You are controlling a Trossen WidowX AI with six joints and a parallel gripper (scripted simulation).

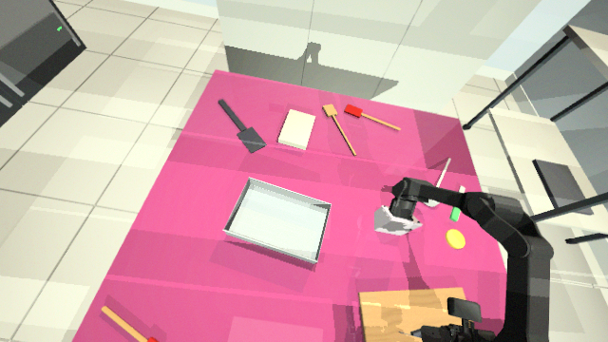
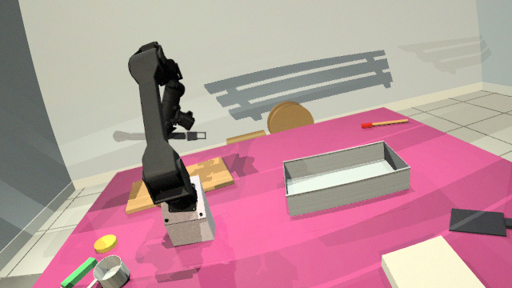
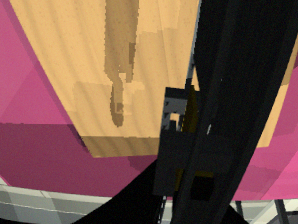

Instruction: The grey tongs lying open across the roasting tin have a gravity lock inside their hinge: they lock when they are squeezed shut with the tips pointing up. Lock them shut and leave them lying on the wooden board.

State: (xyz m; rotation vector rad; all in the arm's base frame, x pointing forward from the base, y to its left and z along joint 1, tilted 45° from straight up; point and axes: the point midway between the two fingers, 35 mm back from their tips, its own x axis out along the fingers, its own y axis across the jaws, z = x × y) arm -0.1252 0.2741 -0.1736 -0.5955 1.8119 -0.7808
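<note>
The grey tongs point(image 2: 122, 136) are off the roasting tin, held up in the air and roughly level in the exterior view, rounded tips to the left and the squared end to the right. Their arms look close together; whether the lock is engaged cannot be seen. My gripper point(image 2: 176, 136) is shut on the tongs, above the far side of the wooden board point(image 1: 380, 306) point(image 2: 216, 172) point(image 3: 60, 50). In the wrist view the tongs point(image 3: 237, 60) run dark and large down the right side, hiding much of the fingers. The roasting tin point(image 1: 280, 218) point(image 2: 340, 176) holds nothing.
A yellow disc point(image 1: 455, 238) point(image 2: 106, 243), a green block point(image 2: 79, 272) and a metal cup point(image 2: 112, 272) lie beside the arm's base. A cream block point(image 1: 296, 128), a dark spatula point(image 1: 251, 139) and a red brush point(image 1: 353, 111) lie along one edge.
</note>
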